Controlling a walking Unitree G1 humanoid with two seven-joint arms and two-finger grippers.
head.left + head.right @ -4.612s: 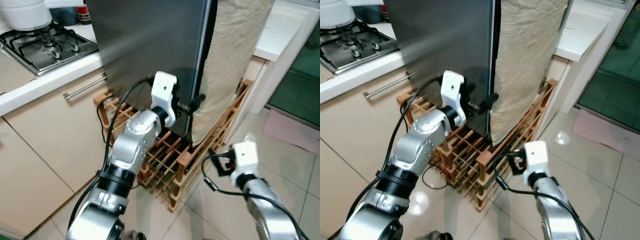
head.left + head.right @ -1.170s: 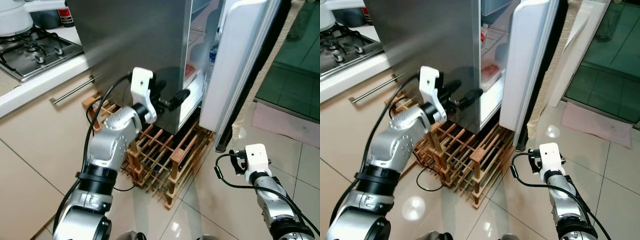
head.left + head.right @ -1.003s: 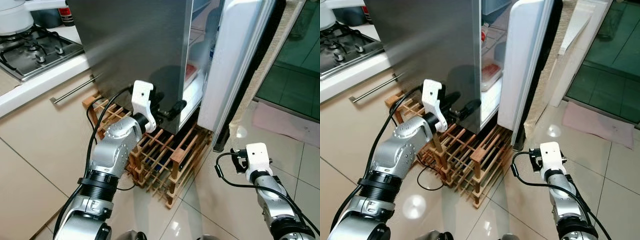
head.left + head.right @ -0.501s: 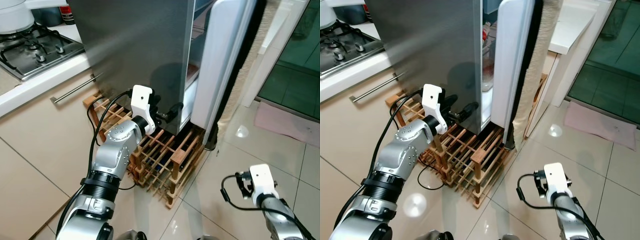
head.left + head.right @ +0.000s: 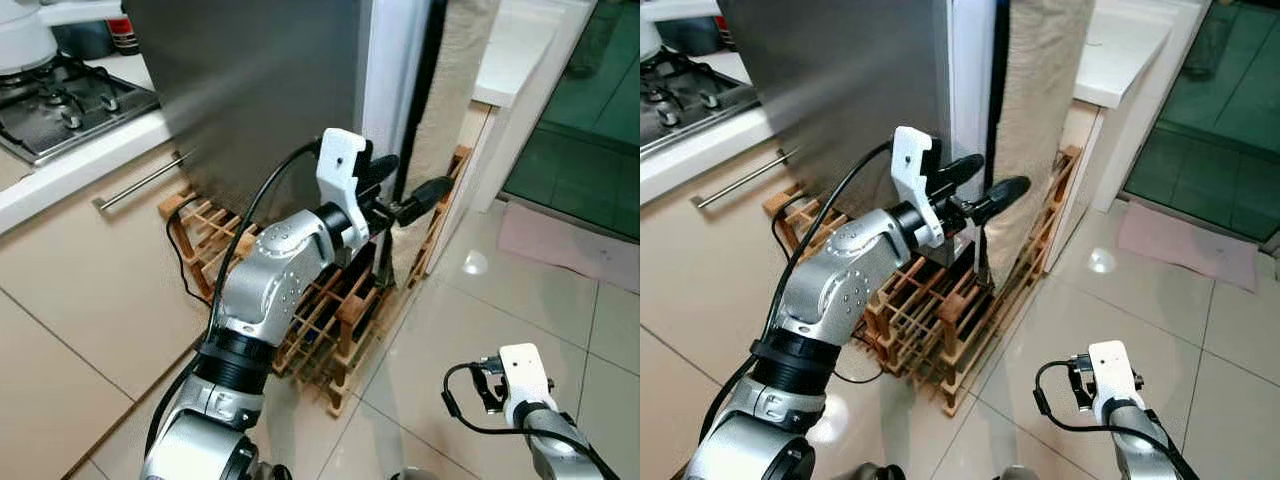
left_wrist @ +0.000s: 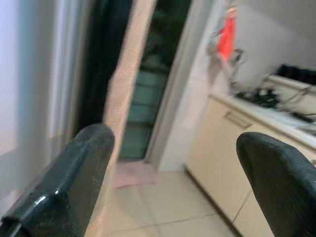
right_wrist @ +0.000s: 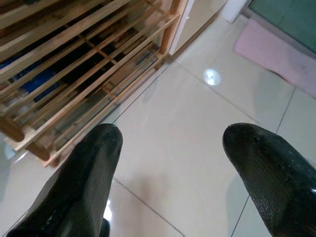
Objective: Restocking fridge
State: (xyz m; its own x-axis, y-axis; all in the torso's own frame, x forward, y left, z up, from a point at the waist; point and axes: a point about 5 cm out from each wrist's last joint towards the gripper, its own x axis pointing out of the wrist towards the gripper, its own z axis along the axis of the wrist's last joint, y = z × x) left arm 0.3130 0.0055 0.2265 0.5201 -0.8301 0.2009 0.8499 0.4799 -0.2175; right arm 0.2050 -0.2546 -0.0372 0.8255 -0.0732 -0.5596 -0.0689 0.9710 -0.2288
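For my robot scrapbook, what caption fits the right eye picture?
Open left gripper by the open grey steel fridge, above a slatted wooden rack.

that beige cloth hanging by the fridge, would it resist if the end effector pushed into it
Probably. The beige cloth lies nearly flat over the fridge door; it looks floppy but would soon press against the firm door behind it. It looks coarse, so it might catch on the open left end effector beside it. The wooden rack below looks stiff by contrast.

Left claw (image 5: 983, 187) spread beside fridge door (image 5: 971, 70)
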